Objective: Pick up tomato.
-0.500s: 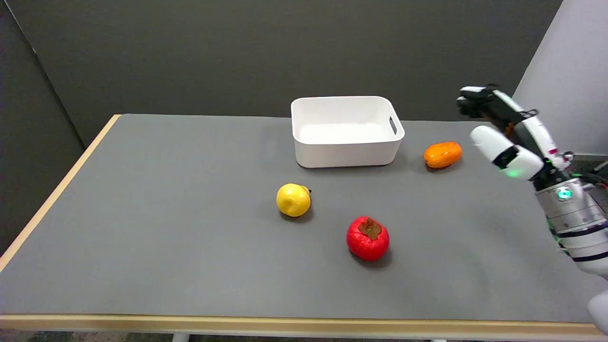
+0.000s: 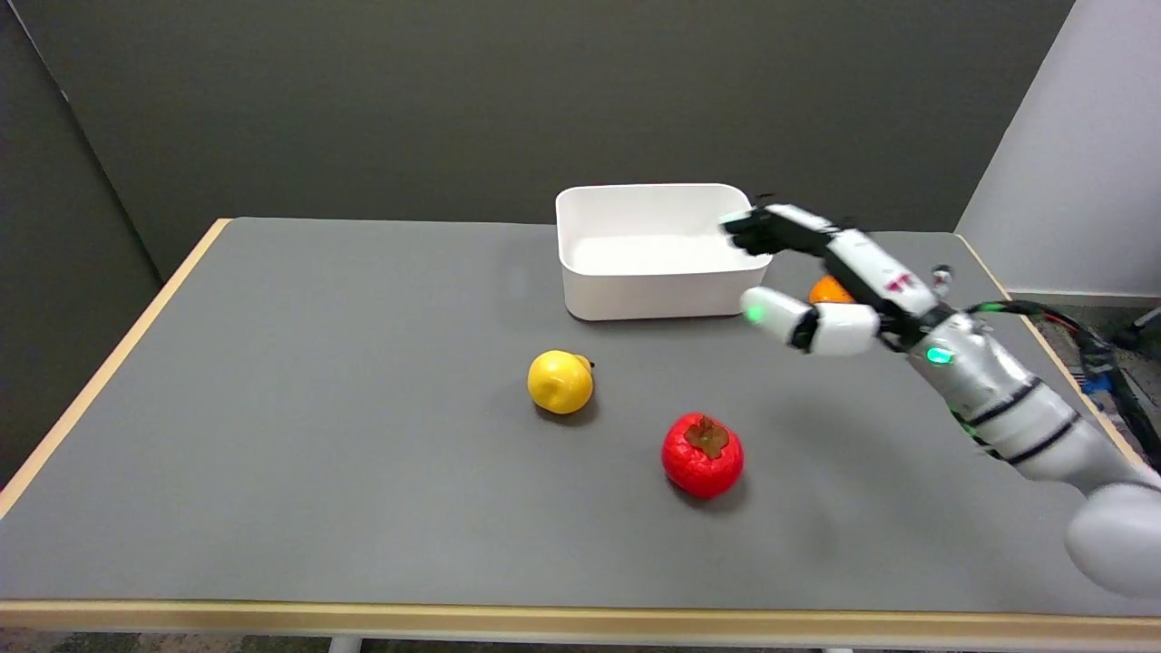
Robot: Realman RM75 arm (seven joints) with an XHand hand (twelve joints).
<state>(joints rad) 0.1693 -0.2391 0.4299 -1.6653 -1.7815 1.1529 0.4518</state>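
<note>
I have the right hand up in the air over the far right part of the desk, its fingers spread apart and stretched toward the left with nothing in them. The fingertips show in front of the right end of the white bin, and the thumb points left below them. The tomato sits on the grey desk nearer to me, red with a brown stalk on top, well apart from the hand and lower left of it in my view. A yellow lemon lies to the tomato's upper left, near it but not touching. Behind my hand I see only a small patch of an orange fruit, mostly hidden, just right of the bin.
</note>
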